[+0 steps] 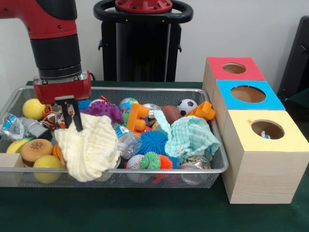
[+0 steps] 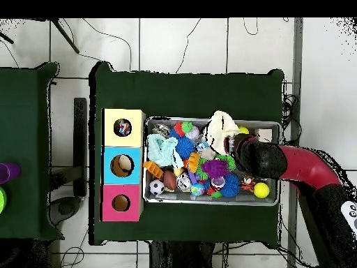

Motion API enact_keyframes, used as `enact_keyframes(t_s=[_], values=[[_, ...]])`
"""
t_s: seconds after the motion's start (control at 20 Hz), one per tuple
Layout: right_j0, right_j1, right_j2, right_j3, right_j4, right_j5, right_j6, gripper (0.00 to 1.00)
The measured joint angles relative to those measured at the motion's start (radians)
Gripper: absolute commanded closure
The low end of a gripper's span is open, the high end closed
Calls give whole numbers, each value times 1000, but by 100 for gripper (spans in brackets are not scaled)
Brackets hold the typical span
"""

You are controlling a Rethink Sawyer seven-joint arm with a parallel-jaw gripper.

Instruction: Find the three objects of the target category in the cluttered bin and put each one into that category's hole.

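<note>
Cluttered bin (image 1: 218, 166), narrowly parted jaws pinching cream cloth (image 1: 91, 150) near its left end.

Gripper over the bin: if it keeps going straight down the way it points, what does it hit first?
Most likely the cream cloth. The gripper points down with its fingers already at the cloth's upper edge; they are pinching it.
</note>
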Motion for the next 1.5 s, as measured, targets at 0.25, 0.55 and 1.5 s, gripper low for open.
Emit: enact_keyframes(t_s=[0.25,0.55,1.5], values=[[36,-26,-44,-4,56,33,0,100],[89,-54,-112,-4,109,33,0,100],[486,-157,-405,33,240,-13,245,100]])
